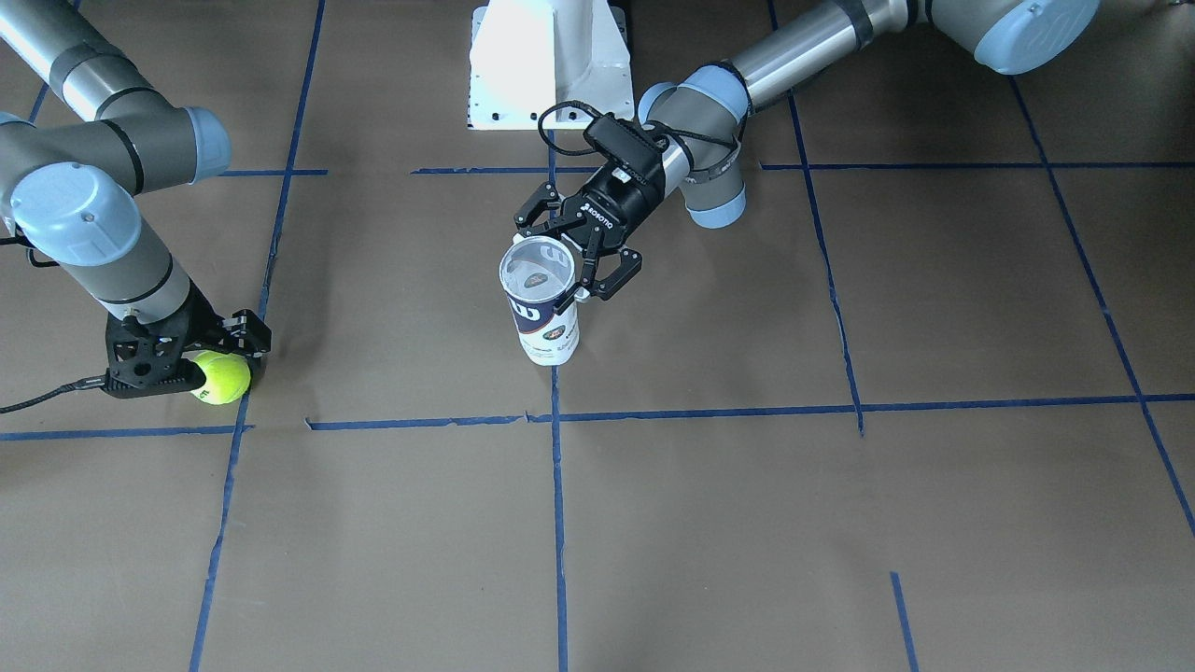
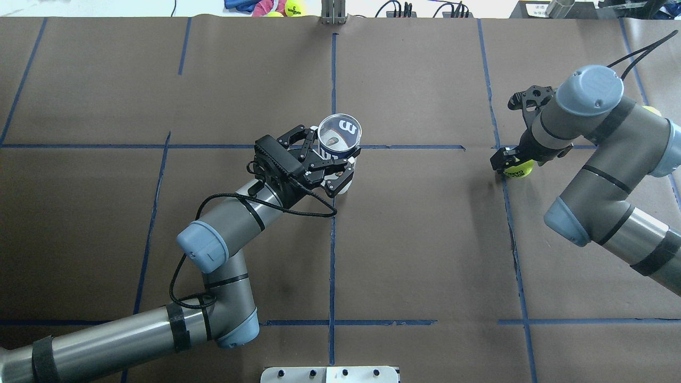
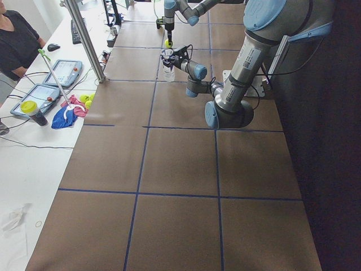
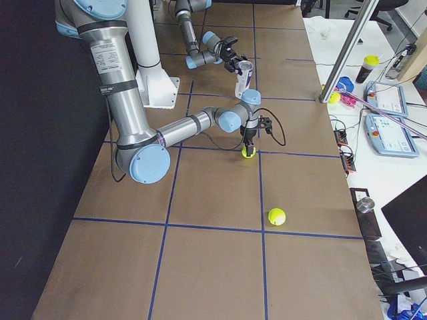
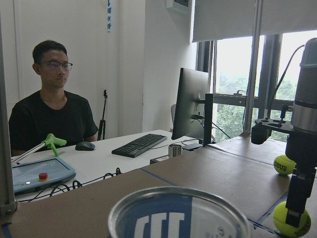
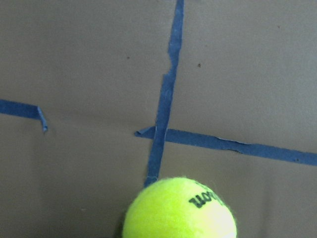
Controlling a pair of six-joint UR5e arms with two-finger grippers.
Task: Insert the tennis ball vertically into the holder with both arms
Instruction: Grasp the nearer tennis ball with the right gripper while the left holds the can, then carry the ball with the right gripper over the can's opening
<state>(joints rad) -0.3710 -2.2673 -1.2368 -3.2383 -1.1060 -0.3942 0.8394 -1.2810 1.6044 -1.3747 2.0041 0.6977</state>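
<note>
Begins at the left with the left arm (image 2: 229, 223), reaching in low and from the side. Clamps the left jaws on the upper wall of the holder (image 2: 339, 133) and keeps it upright just above the bench (image 2: 425, 255), open mouth facing straight up. Reads as a steadying grip, meant to stop the can tipping or sliding when something is pushed in from above. Leaves the space directly over the holder's mouth free by gripping from the side. Finds the tennis ball (image 2: 518, 169) well to the right of the holder, low at the bench beside a blue tape line (image 2: 513, 229). Has the right arm (image 2: 612, 175) pointing straight down over that ball, with the right jaws set on either side of it. Cannot tell whether they press on the ball or merely flank it. Suggests a top-down grasp, chosen for lowering the ball vertically into the holder. Shows a second ball (image 4: 277, 215) farther still from the holder, lying alone.
</note>
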